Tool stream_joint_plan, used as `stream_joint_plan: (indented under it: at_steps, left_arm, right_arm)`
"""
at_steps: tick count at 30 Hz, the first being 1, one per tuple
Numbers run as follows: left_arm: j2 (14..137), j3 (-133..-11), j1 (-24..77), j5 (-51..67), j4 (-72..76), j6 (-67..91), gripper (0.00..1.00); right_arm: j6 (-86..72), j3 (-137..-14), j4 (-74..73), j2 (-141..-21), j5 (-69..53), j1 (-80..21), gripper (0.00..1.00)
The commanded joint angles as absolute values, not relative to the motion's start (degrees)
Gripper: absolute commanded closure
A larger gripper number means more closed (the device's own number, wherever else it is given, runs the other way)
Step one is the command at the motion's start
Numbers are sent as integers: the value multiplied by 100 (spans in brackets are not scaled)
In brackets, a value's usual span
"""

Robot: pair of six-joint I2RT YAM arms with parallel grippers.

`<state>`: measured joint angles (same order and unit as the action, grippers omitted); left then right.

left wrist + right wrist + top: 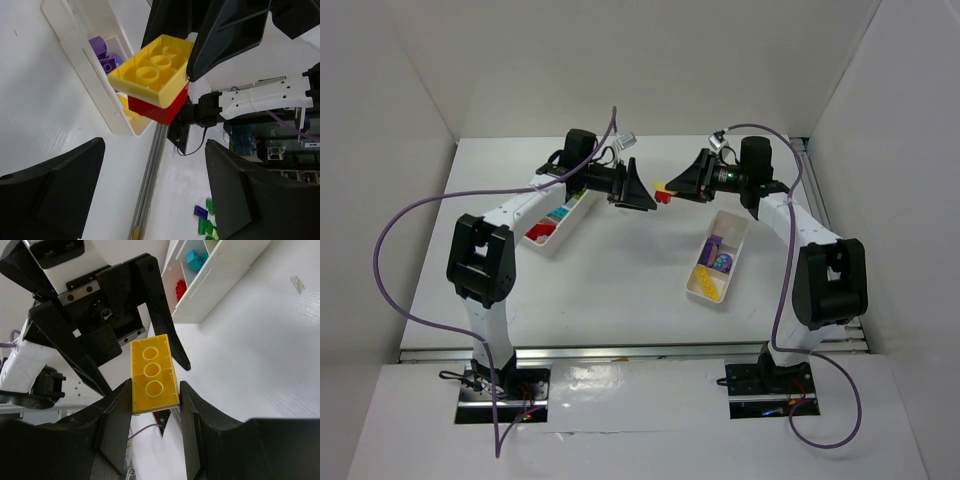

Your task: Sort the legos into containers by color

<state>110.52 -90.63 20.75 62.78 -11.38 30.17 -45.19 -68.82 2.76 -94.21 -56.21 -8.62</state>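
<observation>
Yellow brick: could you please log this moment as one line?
right gripper: shut on yellow plastic brick atop red brick | left gripper: open

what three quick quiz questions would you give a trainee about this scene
1. True or false: the left gripper is clamped on the yellow brick.
2. What colour is the brick stuck under the yellow one? A green, B red, C purple.
3. Fill in: the tray holding purple pieces sits on the robot's ___ side.

Key:
1. False. Its jaws stand open, and the right gripper holds the brick.
2. B, a red brick.
3. right
</observation>
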Motion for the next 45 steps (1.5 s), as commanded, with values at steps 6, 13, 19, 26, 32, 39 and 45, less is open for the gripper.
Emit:
stream_joint_plan:
  at_steps: [6, 13, 19, 26, 32, 39, 45]
  left_arm:
    - [10836, -8842, 2126, 6223, 307, 3682, 12]
    - [10837, -8710, 2127, 6336, 1098, 4262, 26]
    - [10898, -8815, 2127, 6574, 1292, 4420, 46]
    - [10951, -8868, 2127, 6750, 1127, 4438, 100]
    - [10837, -8395, 1943, 6935, 906, 4123, 100]
    - [10591, -8455, 1714, 6882, -815, 2840, 100]
    - [10381, -8665, 1320, 6093, -2315, 2163, 100]
  right_arm:
    - [-4684, -7022, 747, -9343, -5941, -1020, 84]
    - [-4790, -6970, 870, -9396, -5941, -1020, 84]
    - [-4843, -6917, 923, -9448, -5889, -1072, 84]
    - [-4966, -6803, 1037, -9387, -5635, -1072, 85]
    - [-4888, -6697, 968, -8922, -5196, -686, 87]
    - [-3728, -7163, -674, -8701, -4185, -633, 87]
    - [-3525, -6970, -1001, -8526, -3894, -571, 87]
